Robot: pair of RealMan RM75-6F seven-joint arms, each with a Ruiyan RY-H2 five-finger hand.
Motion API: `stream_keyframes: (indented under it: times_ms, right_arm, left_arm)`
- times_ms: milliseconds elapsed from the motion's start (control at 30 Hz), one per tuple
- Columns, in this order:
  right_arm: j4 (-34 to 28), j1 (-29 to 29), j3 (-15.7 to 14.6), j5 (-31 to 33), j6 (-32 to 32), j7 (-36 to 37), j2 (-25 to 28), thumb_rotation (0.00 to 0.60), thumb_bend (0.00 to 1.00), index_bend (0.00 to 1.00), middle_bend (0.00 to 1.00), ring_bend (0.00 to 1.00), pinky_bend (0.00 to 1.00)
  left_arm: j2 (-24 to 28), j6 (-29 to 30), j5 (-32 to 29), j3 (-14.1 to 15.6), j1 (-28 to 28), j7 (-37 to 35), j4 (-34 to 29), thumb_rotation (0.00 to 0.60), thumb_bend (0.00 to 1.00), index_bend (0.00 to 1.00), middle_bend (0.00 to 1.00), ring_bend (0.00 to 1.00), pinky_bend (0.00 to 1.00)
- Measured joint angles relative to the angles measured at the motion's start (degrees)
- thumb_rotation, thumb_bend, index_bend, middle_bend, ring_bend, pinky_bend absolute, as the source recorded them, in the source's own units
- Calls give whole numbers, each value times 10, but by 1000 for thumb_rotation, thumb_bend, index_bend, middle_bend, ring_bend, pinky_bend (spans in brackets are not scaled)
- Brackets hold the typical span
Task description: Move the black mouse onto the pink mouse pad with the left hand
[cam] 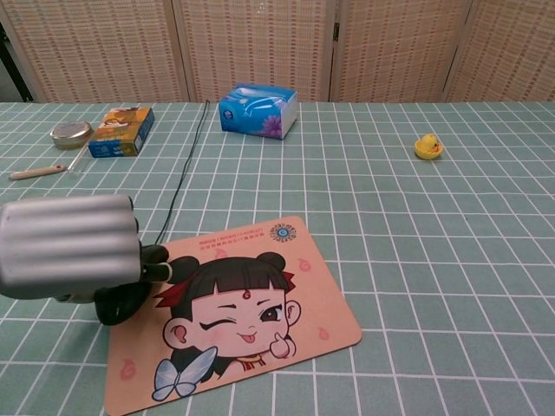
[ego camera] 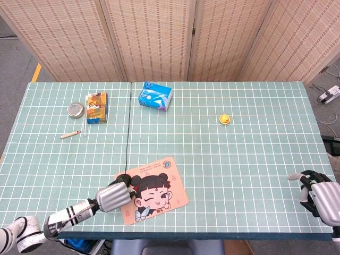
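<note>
Fingers of the left hand (cam: 74, 247) curl over the black mouse (cam: 126, 299), gripping it at the far-left corner of the pink mouse pad (cam: 260, 303), where it overlaps the pad's border. At the table's near right, the right hand (ego camera: 321, 194) rests with fingers loosely apart, holding nothing. The mouse's cable (ego camera: 128, 122) runs back across the table. Farther off sit a blue tissue pack (cam: 257, 110), an orange box (cam: 121, 130), a round tin (cam: 71, 133) and a yellow duck (cam: 427, 146).

Bare table (ego camera: 239, 154) lies open between the pink mouse pad (ego camera: 162, 191) and the right hand (ego camera: 321, 194), while the mouse cable (ego camera: 128, 127) crosses the left half, and far-edge clutter stands well apart.
</note>
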Motion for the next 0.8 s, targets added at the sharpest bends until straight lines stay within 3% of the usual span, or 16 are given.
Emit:
stream_keyframes:
  times_ms: [333,800]
  right_arm:
    - [2,-2,2,1,5,10,4,600,343,351,363,283,337]
    - [4,-3,2,-1,8,21,8,600,343,352,363,283,337]
  left_arm:
    - [-36,-46,4,-17,-16,42,-24,600,60,594,1000,909,937]
    - [-75,-102,-43,-63,-28,119,-45,600,60,588,1000,909,937]
